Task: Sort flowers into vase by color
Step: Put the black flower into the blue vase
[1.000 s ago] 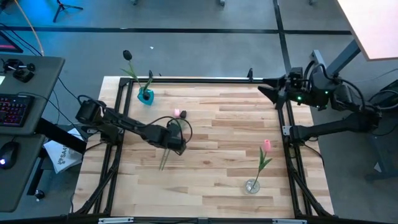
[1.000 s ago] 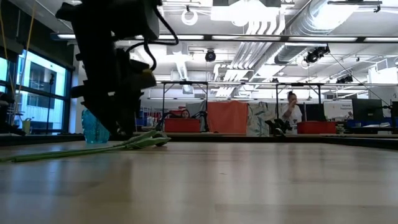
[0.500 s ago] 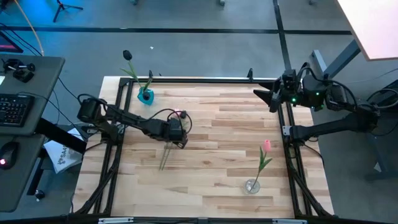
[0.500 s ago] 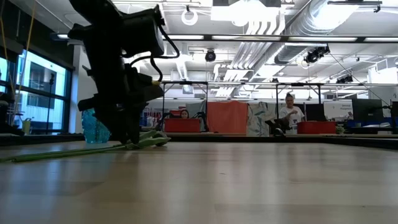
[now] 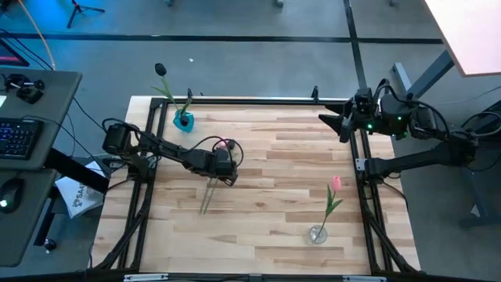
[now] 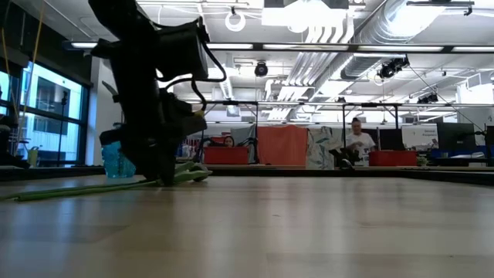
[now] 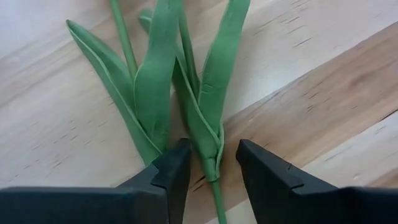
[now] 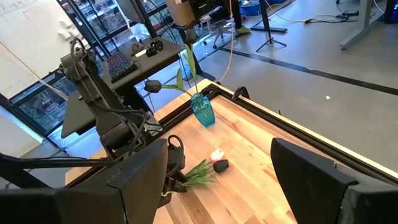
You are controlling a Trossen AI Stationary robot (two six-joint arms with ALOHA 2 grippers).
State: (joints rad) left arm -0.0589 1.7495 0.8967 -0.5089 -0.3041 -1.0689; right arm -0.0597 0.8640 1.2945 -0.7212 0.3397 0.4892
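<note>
Left gripper [image 5: 225,174] is down at the wooden table [image 5: 274,204], left of centre, its fingers [image 7: 168,177] parted and straddling the stem of one of two flowers [image 7: 180,93] lying flat there, not closed on it. Their heads, one pink and one dark, lie toward the far side near a blue vase [image 5: 183,121] holding a dark flower. A clear vase [image 5: 317,233] at near right holds a pink flower [image 5: 335,188]; right gripper [image 5: 333,119] waits with fingers apart at the far right edge.
</note>
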